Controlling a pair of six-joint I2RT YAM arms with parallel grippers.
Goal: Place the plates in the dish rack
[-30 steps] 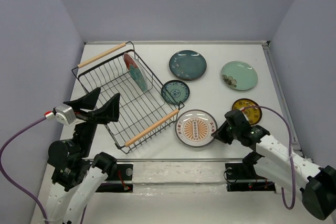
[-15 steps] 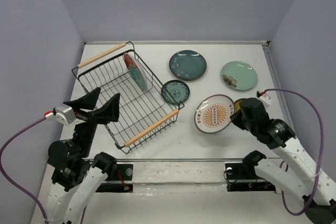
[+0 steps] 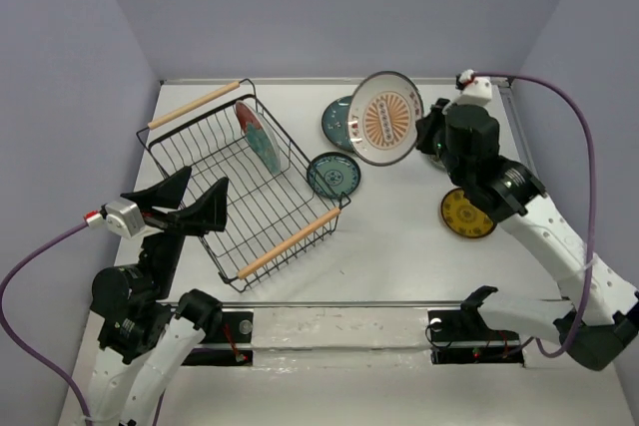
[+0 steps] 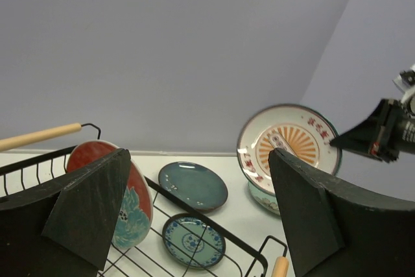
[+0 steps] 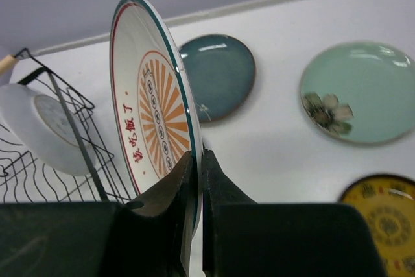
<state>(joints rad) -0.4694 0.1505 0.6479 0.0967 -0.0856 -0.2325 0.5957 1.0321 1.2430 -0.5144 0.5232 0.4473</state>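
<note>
My right gripper point(image 3: 426, 137) is shut on the rim of the cream-orange plate point(image 3: 383, 131) and holds it upright high above the table; it also shows in the right wrist view point(image 5: 152, 118) and left wrist view point(image 4: 285, 144). The red plate with teal flower point(image 3: 257, 136) stands in the black wire dish rack point(image 3: 215, 162). The dark teal plate point(image 3: 341, 123), small teal patterned plate point(image 3: 332, 175), pale mint plate point(image 5: 356, 92) and small yellow plate point(image 3: 467, 213) lie on the table. My left gripper point(image 3: 190, 205) is open and empty, above the rack's near corner.
Grey walls close in the white table at the back and sides. The rack's wooden handles point(image 3: 290, 242) lie along its near and far edges. A purple cable point(image 3: 559, 127) arcs from my right wrist.
My right gripper has lifted the cream-orange plate from the table's front right up and toward the back, tipping it upright. The left arm has not moved.
</note>
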